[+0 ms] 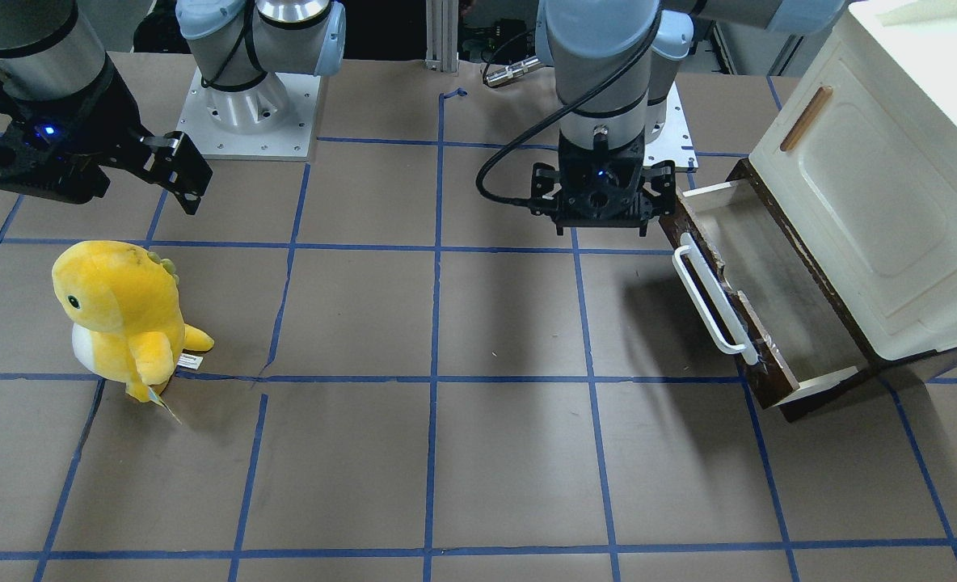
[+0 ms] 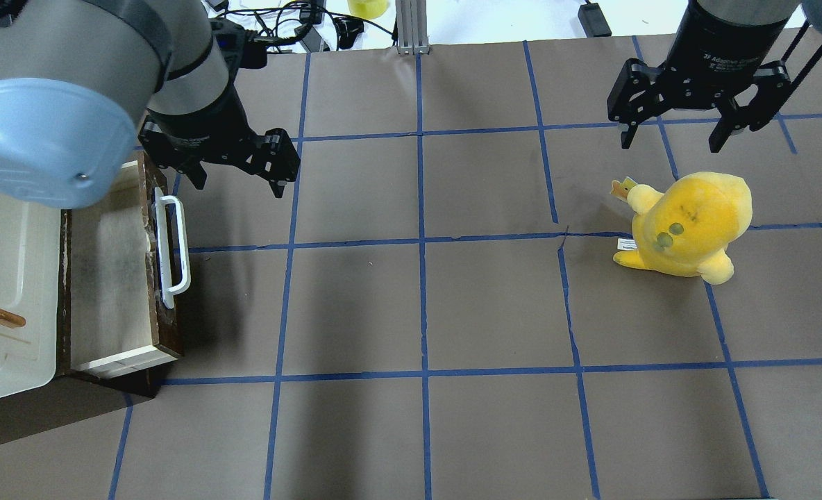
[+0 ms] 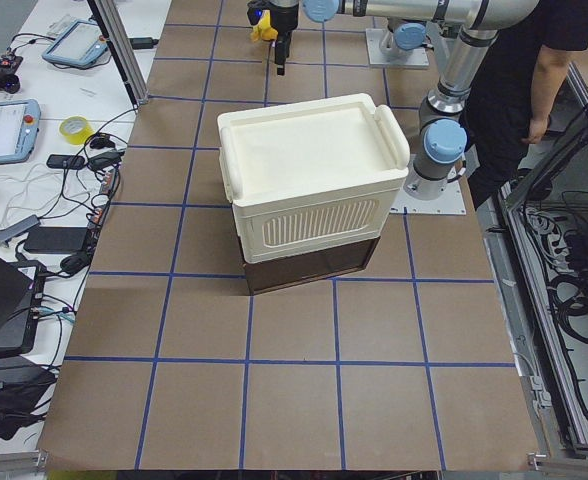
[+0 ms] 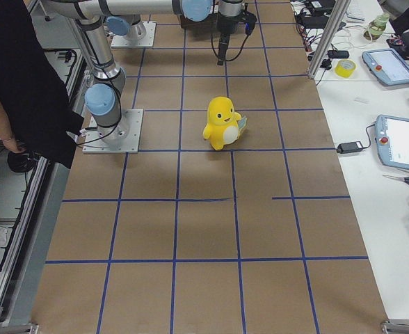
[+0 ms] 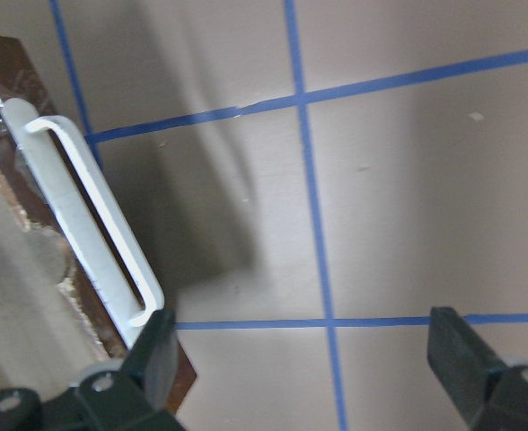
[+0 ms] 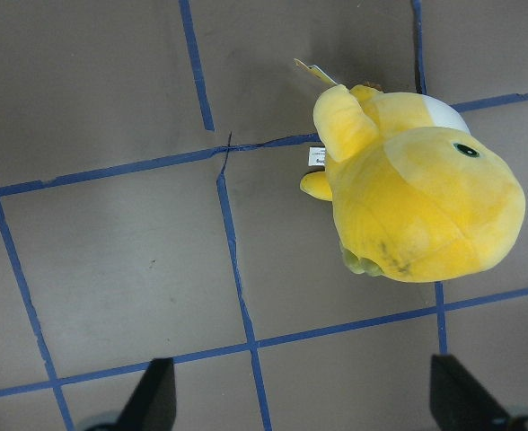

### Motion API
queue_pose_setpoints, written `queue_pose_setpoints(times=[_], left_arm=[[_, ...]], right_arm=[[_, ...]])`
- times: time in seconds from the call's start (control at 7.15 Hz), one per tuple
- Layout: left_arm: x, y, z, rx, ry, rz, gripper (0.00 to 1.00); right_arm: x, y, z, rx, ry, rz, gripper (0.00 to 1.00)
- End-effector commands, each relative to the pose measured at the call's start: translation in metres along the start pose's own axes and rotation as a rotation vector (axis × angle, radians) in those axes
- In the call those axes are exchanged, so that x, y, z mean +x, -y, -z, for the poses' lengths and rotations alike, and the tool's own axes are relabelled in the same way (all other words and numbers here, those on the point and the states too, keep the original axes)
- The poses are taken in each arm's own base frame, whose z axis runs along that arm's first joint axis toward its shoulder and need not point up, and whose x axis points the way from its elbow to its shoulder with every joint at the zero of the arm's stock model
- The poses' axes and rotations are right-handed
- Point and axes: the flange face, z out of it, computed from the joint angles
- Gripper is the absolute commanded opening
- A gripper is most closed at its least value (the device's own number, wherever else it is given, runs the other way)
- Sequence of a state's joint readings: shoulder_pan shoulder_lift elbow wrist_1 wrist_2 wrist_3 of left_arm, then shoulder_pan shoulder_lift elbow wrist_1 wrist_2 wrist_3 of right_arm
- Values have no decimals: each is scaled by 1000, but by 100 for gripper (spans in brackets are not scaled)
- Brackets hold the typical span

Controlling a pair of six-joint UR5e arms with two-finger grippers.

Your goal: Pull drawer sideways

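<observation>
drawer (image 2: 116, 278) stands pulled well out from under the cream-white cabinet (image 2: 8, 278) at the robot's left end of the surface (image 2: 418, 312), with its white bar handle (image 2: 173, 250) facing the middle. left gripper (image 2: 237, 184) hangs wide open and empty well above the handle, off to one side, i think because the pull looks finished. right gripper (image 2: 669, 142) is spread open too, holds nothing, and hangs over the yellow plush toy (image 2: 685, 226).

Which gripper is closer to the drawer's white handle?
Left. The left gripper hangs open well above the white handle, not touching; the right gripper hovers across the table, by the yellow plush toy.
</observation>
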State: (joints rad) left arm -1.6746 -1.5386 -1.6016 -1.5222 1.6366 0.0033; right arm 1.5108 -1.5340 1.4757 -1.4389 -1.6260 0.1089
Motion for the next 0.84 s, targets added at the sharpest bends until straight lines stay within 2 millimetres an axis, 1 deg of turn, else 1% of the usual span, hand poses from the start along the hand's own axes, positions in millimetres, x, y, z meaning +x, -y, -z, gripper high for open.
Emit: queue_pose_setpoints(times=[0.0,0.14,0.28,0.42,0.7], left_arm=[[-33,-15,29,54,-36,13,97],[-37,-19,27,35,-43,31,97],[-36,-15,25,45,-52,35,97],[-37,-15,28,51,-53,37,97],[-35,-14,26,47,-51,32,100]], right_arm=[[0,0,0,0,0,0,100],[0,0,0,0,0,0,100],[0,0,0,0,0,0,100],[0,0,0,0,0,0,100],[0,0,0,0,0,0,100]])
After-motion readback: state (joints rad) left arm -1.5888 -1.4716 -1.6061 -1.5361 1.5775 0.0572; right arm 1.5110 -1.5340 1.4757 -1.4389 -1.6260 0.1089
